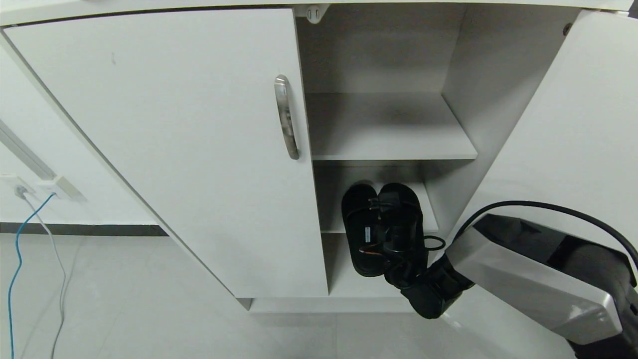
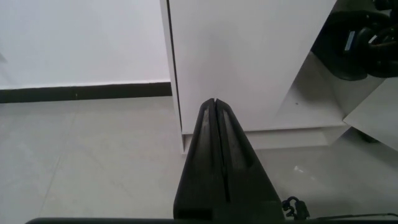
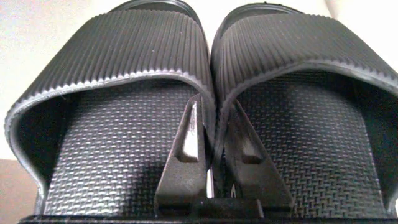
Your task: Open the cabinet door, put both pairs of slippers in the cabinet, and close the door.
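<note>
The cabinet (image 1: 491, 75) stands with its left door (image 1: 164, 139) shut, a metal handle (image 1: 286, 117) upright along that door's inner edge, and its right door (image 1: 573, 134) swung wide open. The pair of black slippers (image 1: 384, 229) sits side by side in the cabinet's open half, below the upper shelf (image 1: 389, 129). Their toes point inward over the lower shelf (image 1: 431, 219) and their heels stick out past that shelf's front edge. Whether the soles rest on the shelf cannot be told. The right claw (image 3: 214, 106) grips the pair from the heel end, its two fingers (image 3: 186, 149) inside the slippers and pinching the two touching inner side walls together. The left claw (image 2: 214, 104) is closed on nothing, its fingers pressed flat against each other. It hangs above the tiled floor (image 2: 81, 155), in front of the bottom of the cabinet's shut door. On the wall to the left of the cabinet, a blue cable (image 1: 17, 259) and a grey one hang from a socket (image 1: 20, 189).
</note>
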Tool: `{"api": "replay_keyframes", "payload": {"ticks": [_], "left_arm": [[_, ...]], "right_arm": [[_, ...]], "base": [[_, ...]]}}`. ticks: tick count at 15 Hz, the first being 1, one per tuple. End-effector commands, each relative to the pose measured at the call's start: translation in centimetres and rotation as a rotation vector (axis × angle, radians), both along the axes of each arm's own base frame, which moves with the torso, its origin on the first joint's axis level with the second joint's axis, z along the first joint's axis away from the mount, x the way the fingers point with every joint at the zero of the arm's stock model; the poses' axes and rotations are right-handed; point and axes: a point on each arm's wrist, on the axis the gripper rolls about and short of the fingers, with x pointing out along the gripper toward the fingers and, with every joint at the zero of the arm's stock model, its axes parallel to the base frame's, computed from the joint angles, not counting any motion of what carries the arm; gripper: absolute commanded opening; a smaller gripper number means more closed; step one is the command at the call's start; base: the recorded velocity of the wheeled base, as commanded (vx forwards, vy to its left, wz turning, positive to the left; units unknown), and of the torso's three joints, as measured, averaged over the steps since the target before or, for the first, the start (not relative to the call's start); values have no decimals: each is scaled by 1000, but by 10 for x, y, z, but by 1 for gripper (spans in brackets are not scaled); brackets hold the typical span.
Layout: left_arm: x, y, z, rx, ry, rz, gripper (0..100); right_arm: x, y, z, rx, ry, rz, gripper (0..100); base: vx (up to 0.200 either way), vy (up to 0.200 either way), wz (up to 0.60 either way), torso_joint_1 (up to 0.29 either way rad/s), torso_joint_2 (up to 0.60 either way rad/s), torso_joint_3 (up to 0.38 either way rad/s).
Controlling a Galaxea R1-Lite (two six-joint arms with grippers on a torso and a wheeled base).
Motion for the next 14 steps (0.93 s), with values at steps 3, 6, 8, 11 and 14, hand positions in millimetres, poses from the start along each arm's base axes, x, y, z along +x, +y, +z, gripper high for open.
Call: {"api": "replay_keyframes", "payload": {"ticks": [3, 6, 8, 11, 14], "left_arm": [[0, 0, 0, 1, 1, 2, 0], [0, 0, 0, 1, 1, 3, 0], [0, 0, 0, 1, 1, 3, 0], [0, 0, 0, -1, 1, 3, 0], [0, 0, 0, -1, 1, 3, 0]], "right_arm": [[20, -2, 9, 18, -22, -19, 0], [31, -5, 15, 29, -27, -37, 0], [44, -7, 13, 38, -30, -56, 0], [52, -7, 13, 39, -25, -65, 0], [62, -2, 19, 90, -23, -77, 0]], "base": [[0, 0, 0, 0, 0, 0], [0, 0, 0, 0, 0, 0], [0, 0, 0, 0, 0, 0], [0, 0, 0, 0, 0, 0], [0, 0, 0, 0, 0, 0]]}}
